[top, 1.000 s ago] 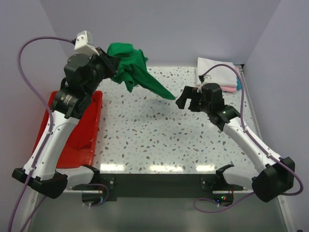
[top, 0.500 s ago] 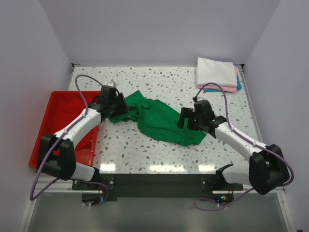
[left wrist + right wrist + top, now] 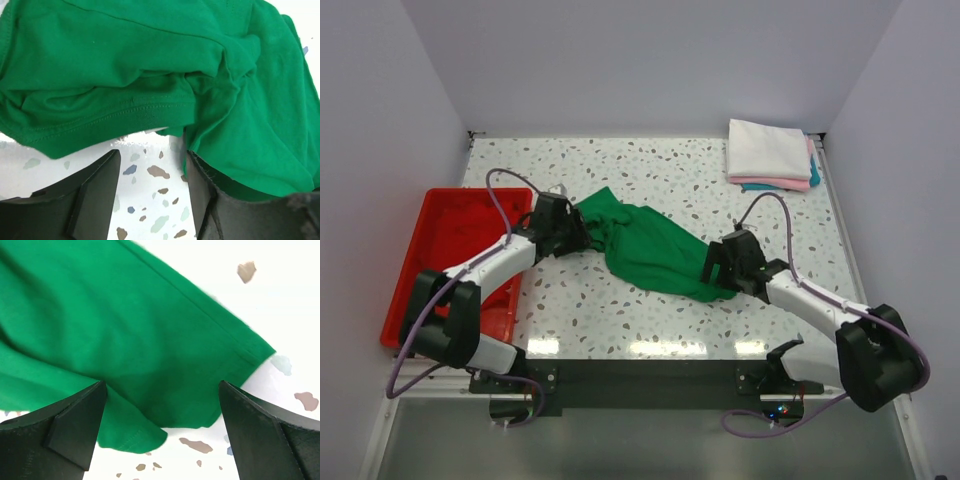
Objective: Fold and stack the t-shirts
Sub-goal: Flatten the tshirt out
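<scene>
One bright green cloth t-shirt (image 3: 645, 250) lies crumpled mid-table on the speckled tabletop (image 3: 620, 170), between my two grippers. I see the left gripper (image 3: 150, 165) with fingers apart at the shirt's left edge. The right gripper (image 3: 162, 410) is spread wide over its right hem. Three folded shirts are stacked far right: white t-shirt (image 3: 767, 148) above pink t-shirt (image 3: 775, 183) and light blue t-shirt (image 3: 813, 175). One red plastic tray (image 3: 440, 195) sits left.
</scene>
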Robot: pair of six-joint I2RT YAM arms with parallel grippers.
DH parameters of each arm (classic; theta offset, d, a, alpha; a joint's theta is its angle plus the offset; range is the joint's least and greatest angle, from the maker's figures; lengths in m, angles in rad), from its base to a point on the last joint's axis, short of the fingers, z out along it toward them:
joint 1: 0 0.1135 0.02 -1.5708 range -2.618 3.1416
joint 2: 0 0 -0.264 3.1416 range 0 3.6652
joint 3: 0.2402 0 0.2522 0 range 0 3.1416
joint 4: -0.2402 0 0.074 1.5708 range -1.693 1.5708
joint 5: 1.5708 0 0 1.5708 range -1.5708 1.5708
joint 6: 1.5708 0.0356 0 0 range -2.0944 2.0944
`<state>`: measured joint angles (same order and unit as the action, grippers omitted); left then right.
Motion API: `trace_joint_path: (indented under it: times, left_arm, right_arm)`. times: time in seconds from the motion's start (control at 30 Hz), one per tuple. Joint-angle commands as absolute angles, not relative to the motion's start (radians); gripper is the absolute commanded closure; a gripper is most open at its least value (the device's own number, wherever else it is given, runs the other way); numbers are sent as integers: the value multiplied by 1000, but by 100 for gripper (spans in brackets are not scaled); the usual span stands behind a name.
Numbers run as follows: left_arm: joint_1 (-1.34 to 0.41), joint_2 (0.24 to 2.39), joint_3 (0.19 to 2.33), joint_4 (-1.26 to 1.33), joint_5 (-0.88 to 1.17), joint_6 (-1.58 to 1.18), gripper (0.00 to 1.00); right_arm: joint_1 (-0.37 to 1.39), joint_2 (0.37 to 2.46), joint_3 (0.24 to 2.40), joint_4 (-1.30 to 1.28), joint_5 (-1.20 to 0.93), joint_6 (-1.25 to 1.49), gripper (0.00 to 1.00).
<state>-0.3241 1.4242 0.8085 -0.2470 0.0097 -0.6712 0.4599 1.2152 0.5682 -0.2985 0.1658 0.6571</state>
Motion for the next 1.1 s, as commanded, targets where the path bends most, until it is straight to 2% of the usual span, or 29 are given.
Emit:
trace_joint_path:
  times: [0.0, 0.2, 0.27, 0.3, 0.33, 0.4, 0.43, 0.53, 0.6, 0.67, 0.83, 1.07]
  left_arm:
    - [-330, 1476, 847, -146, 8, -686, 39]
    - [-330, 1578, 906, -139, 12, -716, 38]
    - [-328, 1606, 937, -159, 3, -724, 47]
    - [-327, 1609, 945, -172, 3, -729, 51]
    - [-319, 1614, 959, -179, -24, -730, 63]
    - [-308, 1615, 979, -204, -37, -721, 75]
    - [-295, 1615, 1003, -216, -50, -715, 86]
    - [-258, 1603, 1035, -259, -40, -692, 100]
    - [-221, 1557, 1037, -278, -38, -672, 100]
    - [-190, 1499, 1040, -291, -41, -654, 100]
    - [-152, 1370, 1063, -373, -89, -589, 100]
    - [-126, 1171, 1086, -451, -121, -560, 100]
  right_arm:
    - [457, 1230, 554, -238, 265, 741, 3]
    - [416, 1359, 575, -160, 262, 782, 5]
    - [397, 1406, 589, -143, 244, 790, 9]
    - [382, 1419, 595, -126, 238, 790, 21]
    - [374, 1433, 615, -123, 236, 788, 30]
    - [351, 1457, 643, -127, 226, 776, 53]
    - [321, 1462, 676, -132, 218, 772, 72]
    - [275, 1463, 744, -169, 209, 741, 87]
    - [264, 1451, 834, -231, 235, 707, 95]
    - [256, 1411, 922, -267, 290, 668, 99]
    - [253, 1319, 1093, -388, 383, 577, 100]
    - [253, 1209, 1215, -501, 443, 456, 99]
